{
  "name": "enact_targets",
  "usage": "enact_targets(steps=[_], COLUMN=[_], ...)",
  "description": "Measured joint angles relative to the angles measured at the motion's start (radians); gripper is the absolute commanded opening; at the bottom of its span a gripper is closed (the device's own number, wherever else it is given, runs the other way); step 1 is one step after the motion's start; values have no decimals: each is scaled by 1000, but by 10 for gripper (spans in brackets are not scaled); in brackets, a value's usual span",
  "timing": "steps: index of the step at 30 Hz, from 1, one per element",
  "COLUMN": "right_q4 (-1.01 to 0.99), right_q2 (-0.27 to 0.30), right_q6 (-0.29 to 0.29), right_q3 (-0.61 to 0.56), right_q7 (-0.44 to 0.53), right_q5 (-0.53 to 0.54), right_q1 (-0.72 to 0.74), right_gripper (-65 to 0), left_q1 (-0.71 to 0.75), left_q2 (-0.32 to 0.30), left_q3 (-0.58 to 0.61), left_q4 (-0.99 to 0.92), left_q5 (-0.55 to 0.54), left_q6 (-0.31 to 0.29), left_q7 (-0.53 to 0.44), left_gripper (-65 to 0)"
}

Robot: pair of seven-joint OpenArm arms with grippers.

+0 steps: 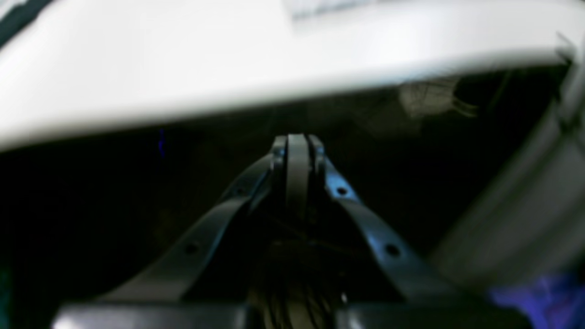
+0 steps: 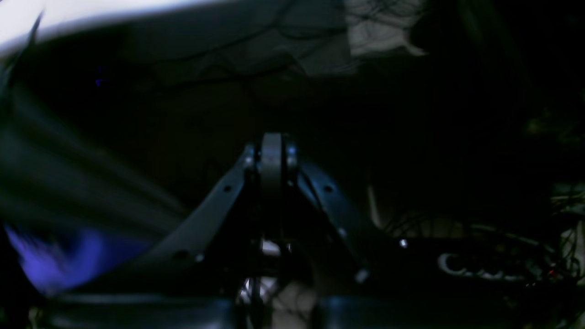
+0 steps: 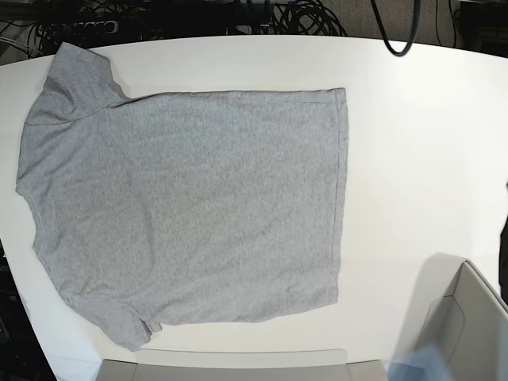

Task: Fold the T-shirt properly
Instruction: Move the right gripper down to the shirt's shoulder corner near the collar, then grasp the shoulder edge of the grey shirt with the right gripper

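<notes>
The T-shirt point(image 3: 186, 206) is plain heather-grey and lies spread flat on the white table point(image 3: 421, 159) in the base view, collar end to the left and bottom hem to the right, with both short sleeves out. Neither arm shows in the base view. In the left wrist view my left gripper point(image 1: 297, 141) is shut with nothing in it, held higher than the white table top point(image 1: 183, 68). My right gripper point(image 2: 272, 141) is also shut and holds nothing, seen against dark space under the table in the right wrist view.
A grey cardboard box point(image 3: 464, 325) stands at the bottom right corner of the table, and another grey edge point(image 3: 222, 365) runs along the front. Cables point(image 3: 302, 16) lie behind the far edge.
</notes>
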Motion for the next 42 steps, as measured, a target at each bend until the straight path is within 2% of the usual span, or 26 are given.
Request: enact_targets(steps=[6, 9, 12, 15, 17, 20, 23, 28, 31, 33, 34, 36, 39, 42], right_q4=[382, 490, 543, 562, 561, 535, 522, 463, 394, 354, 335, 299, 286, 290], right_q2=[146, 242, 356, 408, 418, 448, 451, 466, 463, 431, 415, 399, 370, 307], right_q6=[-5, 0, -2, -3, 0, -5, -3, 1, 121, 225, 242, 254, 278, 295], right_q3=[2, 0, 4, 9, 43, 122, 192, 340, 412, 462, 488, 544, 625, 705], right_q7=[-248, -318, -329, -328, -357, -343, -352, -596, -701, -794, -846, -977, -1112, -1226], right_q5=[256, 391, 575, 778, 855, 925, 951, 1067, 1139, 1159, 1167, 1152, 1098, 975], right_q1=[-142, -186, -224, -252, -259, -262, -262, -244, -150, -97, -71, -26, 58, 171], right_gripper=[-643, -594, -474, -365, -337, -336, -336, -337, -338, -338, -338, -338, -338, -338], left_q1=[60, 69, 68, 68, 69, 68, 66, 63, 60, 60, 60, 57, 58, 58], left_q2=[-5, -1, -3, -3, -2, -3, -16, -31, -28, -24, -24, -27, -26, -25], left_q3=[-4, -4, -4, -4, -4, -4, 4, 5, 6, 8, 8, 7, 7, 7], left_q4=[164, 195, 211, 220, 228, 259, 310, 341, 341, 341, 341, 341, 341, 341], left_q5=[1, 2, 1, 2, 1, 1, 2, -5, 4, 4, 1, 1, 1, 3], left_q6=[-1, -3, -3, -3, -3, -3, -3, 0, -2, -4, -3, -3, -3, -4], left_q7=[-3, -3, -3, -3, 12, 74, 130, 185, 186, 186, 186, 186, 186, 209], left_gripper=[-529, -516, -514, -514, -514, -514, -514, -514, -514, -514, -514, -514, -514, -514])
